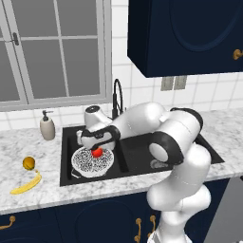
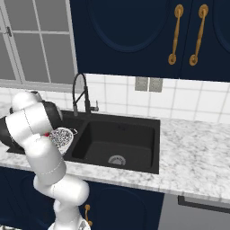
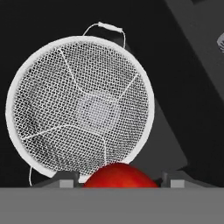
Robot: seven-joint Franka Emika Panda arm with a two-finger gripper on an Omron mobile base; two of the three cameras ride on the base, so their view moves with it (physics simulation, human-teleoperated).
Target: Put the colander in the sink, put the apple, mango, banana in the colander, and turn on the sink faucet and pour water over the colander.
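The white mesh colander [image 1: 90,162] [image 3: 83,105] sits in the left basin of the black sink [image 1: 142,159] [image 2: 121,139]. My gripper [image 1: 97,148] [image 3: 120,180] hovers just above the colander's rim, shut on the red apple [image 1: 97,152] [image 3: 120,176], which sits between the two fingertips [image 3: 65,179]. On the counter left of the sink lie the orange-yellow mango [image 1: 29,163] and the yellow banana [image 1: 27,185]. The black gooseneck faucet [image 1: 117,95] [image 2: 80,92] stands behind the sink divider. In the right base view my arm hides most of the colander [image 2: 63,137].
A white soap pump bottle [image 1: 47,126] stands at the back left of the sink. Dark blue wall cabinets [image 1: 185,33] hang above the counter at the right. The right basin has a silver drain [image 2: 117,160]. Marble counter [image 2: 197,157] stretches to the right.
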